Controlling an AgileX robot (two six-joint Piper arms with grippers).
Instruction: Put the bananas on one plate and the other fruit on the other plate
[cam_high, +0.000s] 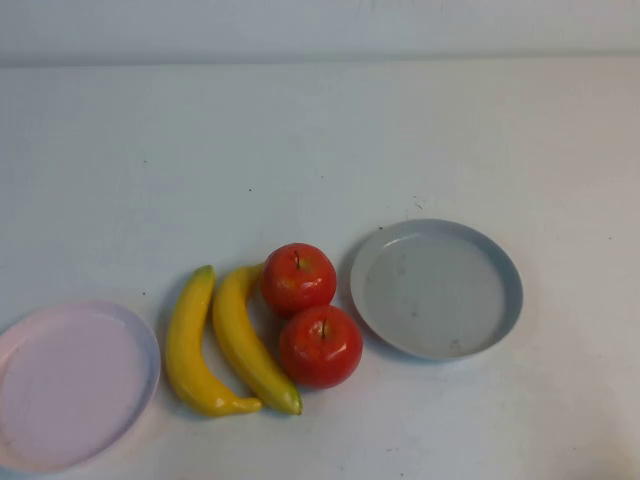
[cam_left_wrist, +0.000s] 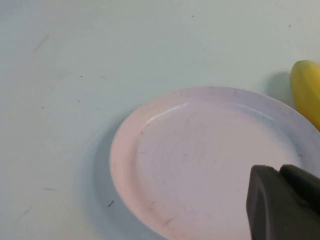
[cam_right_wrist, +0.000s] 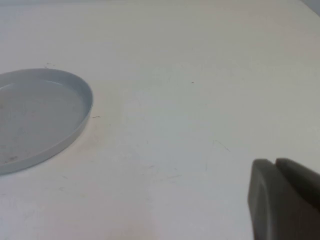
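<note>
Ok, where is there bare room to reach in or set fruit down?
Both plates are bare: pink plate left, grey-blue plate right. Crowded between them: bananas and apples bunched together. Left gripper over pink plate, right gripper beside grey-blue; both shut.

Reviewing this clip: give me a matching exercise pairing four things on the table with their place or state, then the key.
1. pink plate
2. grey-blue plate
3. bananas
4. left gripper

A. table's right side, nothing in it
B. shut, over the pink plate
C. between pink plate and apples
D. table's left edge, nothing in it

The right gripper is shut too, over bare table.

Pairs: 1-D, 2-A, 3-C, 4-B
</note>
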